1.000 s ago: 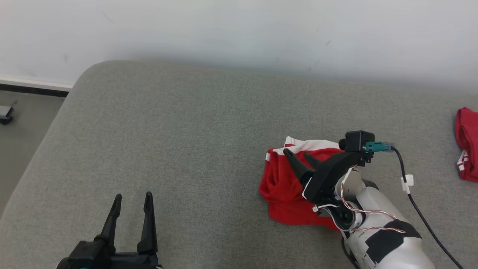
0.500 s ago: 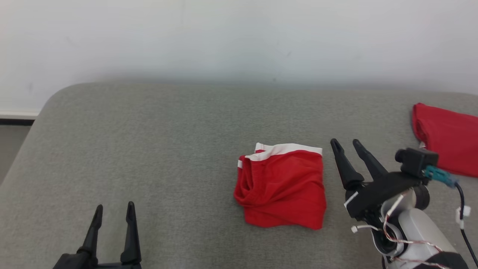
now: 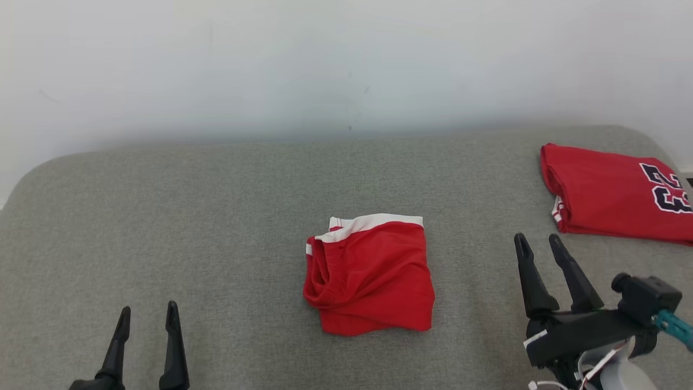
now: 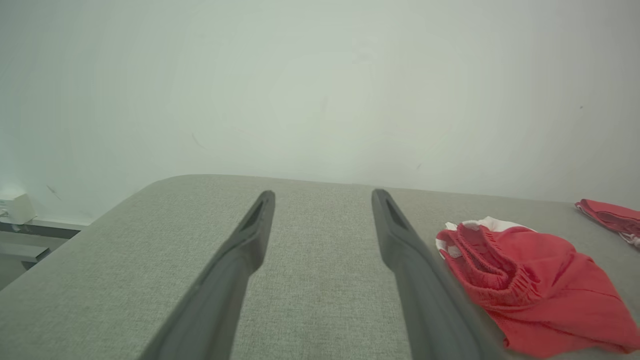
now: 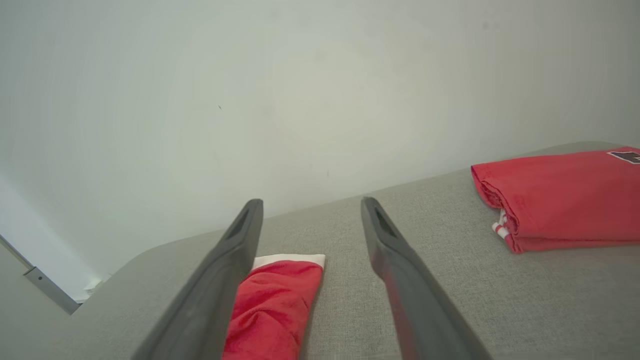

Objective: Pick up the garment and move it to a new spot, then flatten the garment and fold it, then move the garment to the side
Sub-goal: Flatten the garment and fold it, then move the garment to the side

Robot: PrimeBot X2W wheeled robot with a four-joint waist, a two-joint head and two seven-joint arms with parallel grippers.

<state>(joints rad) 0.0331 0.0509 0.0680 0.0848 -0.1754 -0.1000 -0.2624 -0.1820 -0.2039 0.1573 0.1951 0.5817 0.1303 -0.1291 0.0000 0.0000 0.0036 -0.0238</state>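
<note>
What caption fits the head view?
Folded red shorts on the grey cushion between open left gripper and open right gripper, folded red jersey at far right.

The folded garment (image 3: 371, 279) is red with a white band, the other folded shirt (image 3: 612, 192) is red with black-and-white numbers, the couch (image 3: 189, 227) is grey, and the wall (image 3: 325, 65) is pale.

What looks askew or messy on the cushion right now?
Only the red shorts: their left edge is bunched, the waistband gaping, and the lower edge runs uneven. The folded red jersey to the right lies neat.
</note>
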